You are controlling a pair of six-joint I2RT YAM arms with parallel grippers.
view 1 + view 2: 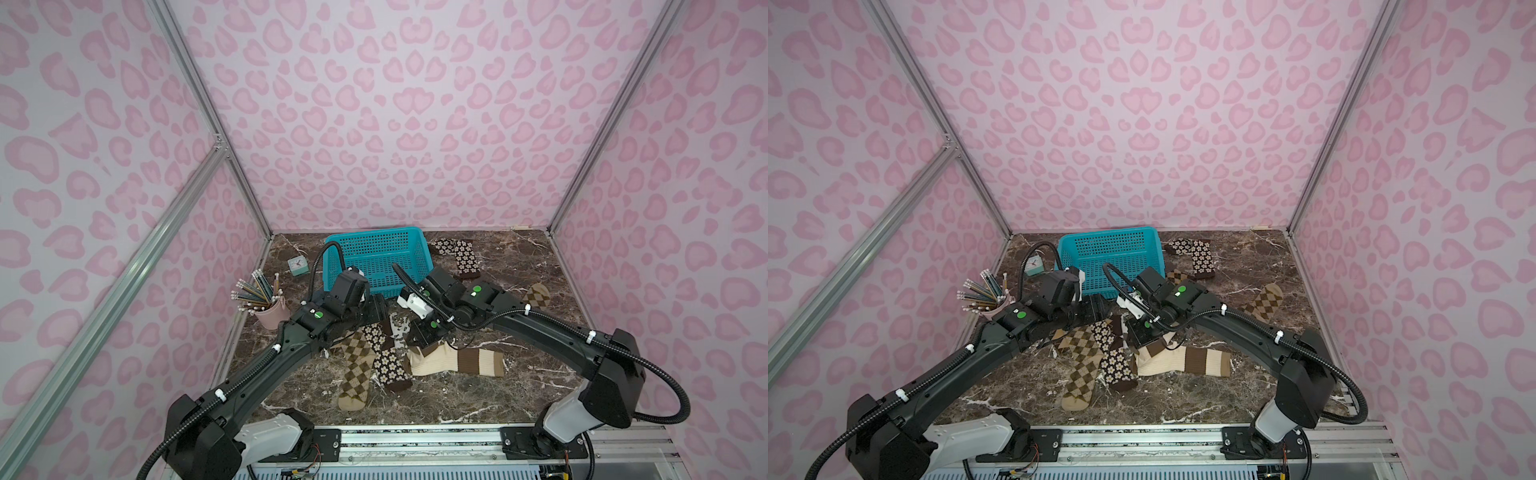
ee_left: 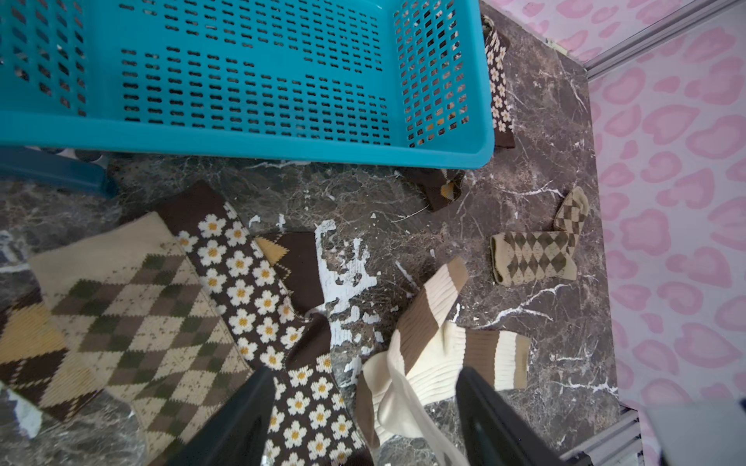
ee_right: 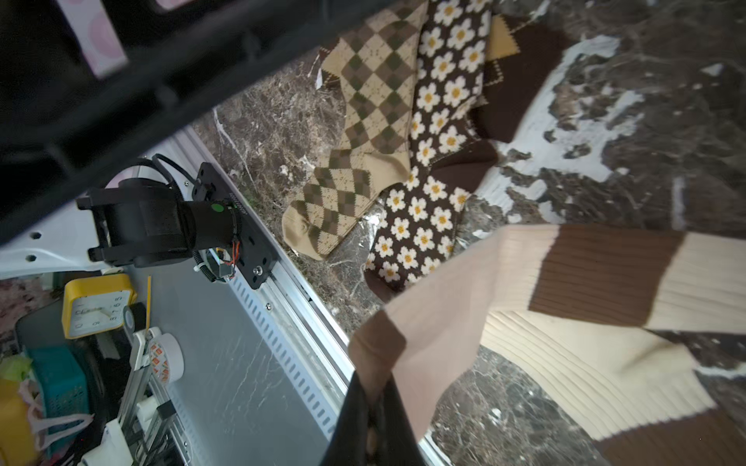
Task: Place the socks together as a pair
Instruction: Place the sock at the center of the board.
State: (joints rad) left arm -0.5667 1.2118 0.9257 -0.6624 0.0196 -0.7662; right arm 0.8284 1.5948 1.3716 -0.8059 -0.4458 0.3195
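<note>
Several socks lie in a heap at mid-table. A tan-olive argyle sock point(image 1: 355, 374) and a dark brown flowered sock point(image 1: 388, 361) cross each other, with a brown-orange argyle sock point(image 2: 296, 270) partly under them. To their right lie the cream socks with brown stripes point(image 1: 457, 361). My right gripper point(image 3: 375, 387) is shut on the brown end of one striped sock point(image 3: 444, 306), lifting that end off the marble. My left gripper point(image 2: 363, 373) hangs open above the flowered sock point(image 2: 250, 290) and the striped socks point(image 2: 484, 359), holding nothing.
An empty teal basket point(image 1: 374, 241) stands at the back. Beside it on the right lies another flowered sock point(image 1: 463, 257), with a second tan argyle sock point(image 1: 536, 295) near the right wall. A brown-orange argyle sock point(image 2: 440, 189) lies by the basket's corner. A pencil cup point(image 1: 270, 313) and a small clock point(image 1: 298, 265) stand at the left.
</note>
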